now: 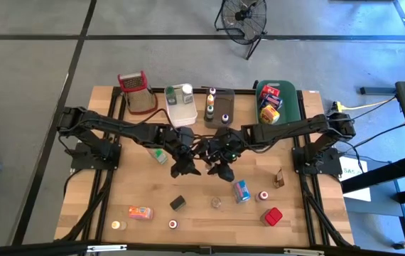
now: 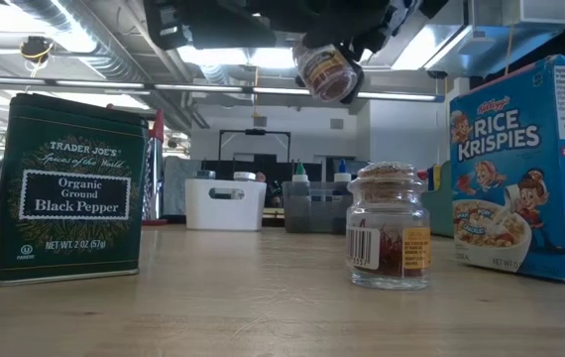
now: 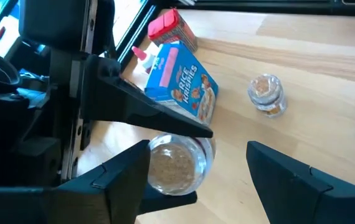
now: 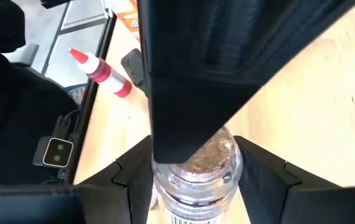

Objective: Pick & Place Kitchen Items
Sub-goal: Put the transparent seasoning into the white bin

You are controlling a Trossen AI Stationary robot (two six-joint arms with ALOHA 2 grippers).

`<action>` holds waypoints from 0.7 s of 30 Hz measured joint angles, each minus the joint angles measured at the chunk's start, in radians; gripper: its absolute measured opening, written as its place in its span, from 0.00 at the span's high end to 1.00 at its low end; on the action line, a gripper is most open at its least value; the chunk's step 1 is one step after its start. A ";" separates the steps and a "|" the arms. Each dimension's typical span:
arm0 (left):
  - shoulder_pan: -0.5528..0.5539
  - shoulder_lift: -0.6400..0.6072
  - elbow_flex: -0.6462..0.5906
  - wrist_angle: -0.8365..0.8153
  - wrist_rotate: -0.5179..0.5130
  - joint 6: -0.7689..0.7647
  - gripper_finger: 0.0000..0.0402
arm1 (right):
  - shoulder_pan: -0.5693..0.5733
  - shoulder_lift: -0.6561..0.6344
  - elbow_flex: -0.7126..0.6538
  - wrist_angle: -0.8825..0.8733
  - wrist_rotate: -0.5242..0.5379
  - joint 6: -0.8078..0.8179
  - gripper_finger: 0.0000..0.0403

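Black Pepper tin (image 2: 67, 188) stands nearest at the low view's left. At the high view's centre both arms meet above the table (image 1: 309, 220): the right pincer (image 4: 193, 168) clasps a small glass spice jar (image 4: 193, 171) aloft, the left pincer (image 3: 196, 180) gapes wide around its end. A clean handover, I judge, needs the left to close squarely before the right releases.

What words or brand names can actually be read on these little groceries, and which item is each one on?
"TRADER JOE'S", "Organic Ground Black Pepper", "NET WT. 2 OZ (57g)": dark green tin.
"Spices of the World", small script: same tin.
"Kellogg's RICE KRISPIES": blue cereal box.
"RICE KRISPIES", tilted: that cereal box again, left wrist view.
Glass spice jar: barcode and label, too small to read.
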 joint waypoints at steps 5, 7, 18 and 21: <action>-0.004 0.003 0.000 0.010 -0.003 0.000 0.35 | 0.000 0.000 0.000 0.009 0.002 0.002 0.54; -0.007 0.003 0.000 0.014 -0.027 0.000 0.35 | 0.002 -0.001 0.000 0.009 0.008 0.002 0.54; -0.034 -0.005 0.000 0.003 -0.187 -0.051 0.35 | 0.008 -0.001 0.003 -0.020 0.068 -0.011 0.54; -0.051 -0.017 0.000 -0.014 -0.260 -0.094 0.35 | 0.008 -0.001 0.006 -0.010 0.069 -0.018 0.54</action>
